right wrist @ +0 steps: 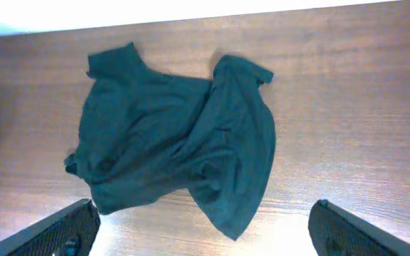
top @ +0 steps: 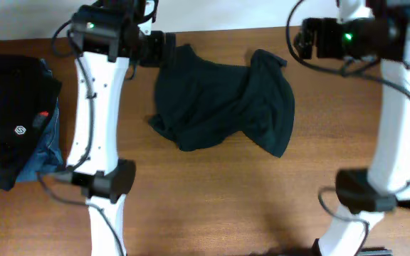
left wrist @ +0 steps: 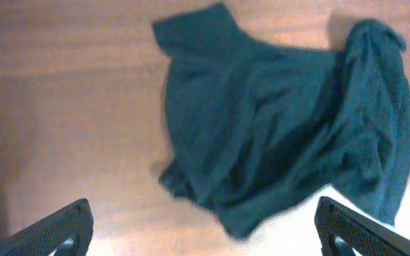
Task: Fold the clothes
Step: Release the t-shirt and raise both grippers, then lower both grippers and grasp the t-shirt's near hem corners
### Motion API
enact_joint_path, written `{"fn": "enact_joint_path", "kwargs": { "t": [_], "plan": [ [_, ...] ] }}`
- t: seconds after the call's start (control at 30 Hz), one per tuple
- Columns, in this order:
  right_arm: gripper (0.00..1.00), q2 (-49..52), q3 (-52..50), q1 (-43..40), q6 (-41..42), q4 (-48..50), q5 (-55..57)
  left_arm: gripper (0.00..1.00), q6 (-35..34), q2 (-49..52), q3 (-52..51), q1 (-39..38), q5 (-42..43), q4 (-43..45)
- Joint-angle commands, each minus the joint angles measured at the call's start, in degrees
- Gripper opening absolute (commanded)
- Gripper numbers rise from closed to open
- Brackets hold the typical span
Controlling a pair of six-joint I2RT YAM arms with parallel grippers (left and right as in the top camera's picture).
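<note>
The clothes (top: 223, 103), a plain dark T-shirt, lie crumpled in a loose heap at the middle of the wooden table (top: 212, 192), with one sleeve bunched at the upper right. The shirt (left wrist: 283, 121) fills much of the left wrist view, and in the right wrist view the whole shirt (right wrist: 176, 135) shows. My left gripper (top: 168, 44) hovers by the shirt's upper left corner, open and holding nothing. My right gripper (top: 299, 43) hangs just right of the bunched sleeve, also open and empty. Both sets of fingers (left wrist: 62, 227) (right wrist: 347, 231) stand wide apart above the table.
A pile sits at the table's left edge: a black garment with a small white round logo (top: 16, 114) and a red tag, on top of a blue denim piece (top: 45, 153). The left arm's white link (top: 95, 121) stands between this pile and the shirt.
</note>
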Motion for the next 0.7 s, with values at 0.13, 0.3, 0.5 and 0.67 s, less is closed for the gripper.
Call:
{"fn": "enact_joint_path", "kwargs": {
  "t": [0.13,0.3,0.5,0.67],
  "plan": [
    [0.99,-13.1,-23.3,-0.3,0.6,-0.5,1.2,0.99,-3.9,-17.0,-22.9,-0.1,-1.7,-0.1],
    [0.99,-14.5,-37.2,-0.3,0.5,0.3,1.3,0.99,-7.1,-18.6,-34.6,-0.3,-4.3,0.3],
    [0.95,-14.5,-55.3,-0.2,0.3,9.8,1.4,0.99,-8.2,-18.6,-57.9,-2.0,-4.4,12.0],
    [0.90,-14.5,-67.9,1.4,-0.8,18.6,1.4,0.97,-8.4,-18.6,-75.5,-2.8,-1.3,24.2]
  ]
}}
